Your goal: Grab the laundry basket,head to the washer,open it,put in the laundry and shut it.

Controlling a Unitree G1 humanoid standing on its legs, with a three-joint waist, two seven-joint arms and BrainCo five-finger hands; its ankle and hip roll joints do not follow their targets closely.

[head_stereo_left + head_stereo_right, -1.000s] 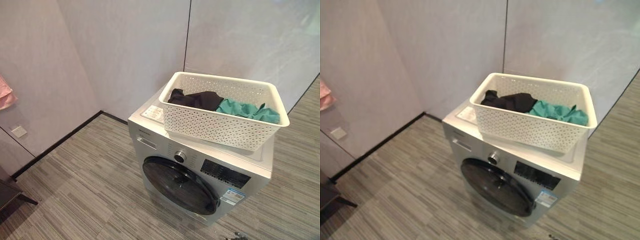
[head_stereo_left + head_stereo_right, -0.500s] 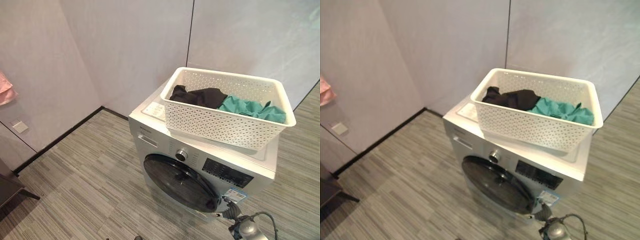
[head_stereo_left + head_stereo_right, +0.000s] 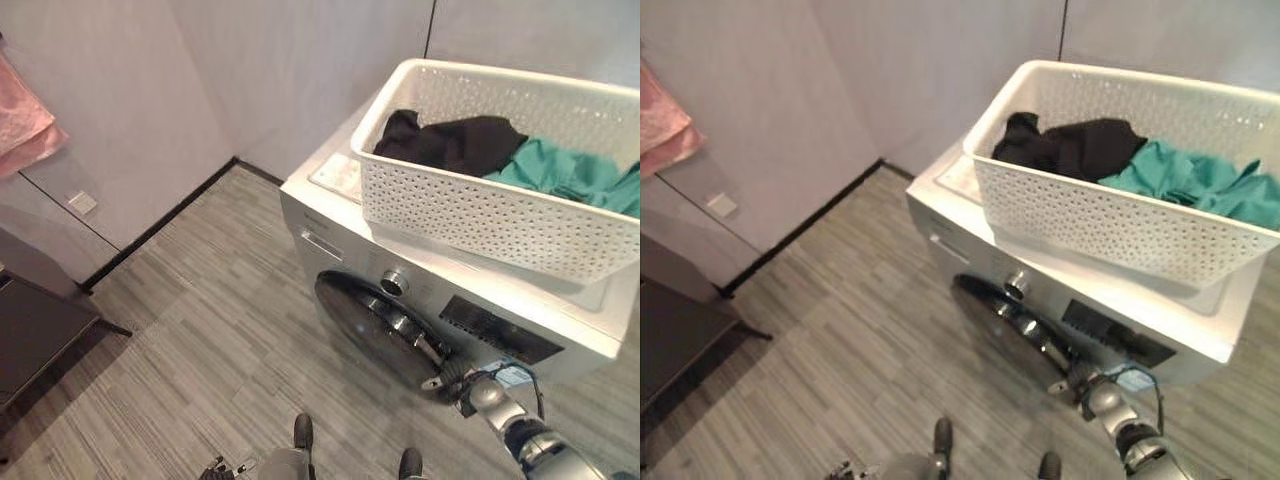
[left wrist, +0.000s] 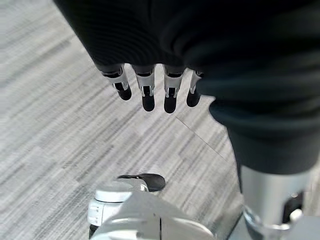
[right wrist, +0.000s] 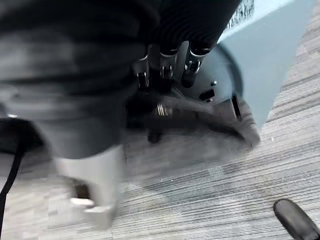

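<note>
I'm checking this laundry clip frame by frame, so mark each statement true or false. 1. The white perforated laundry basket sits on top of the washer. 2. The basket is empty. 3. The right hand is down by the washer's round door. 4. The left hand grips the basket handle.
1. True: the white perforated laundry basket rests on the silver washer.
2. False: it holds black clothing and teal clothing.
3. True: the right hand is at the dark round door.
4. False: the left hand hangs over the floor, fingers straight.

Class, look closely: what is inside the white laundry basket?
Inside the laundry basket lie a black garment and a teal garment. Anything beneath them is covered.
</note>
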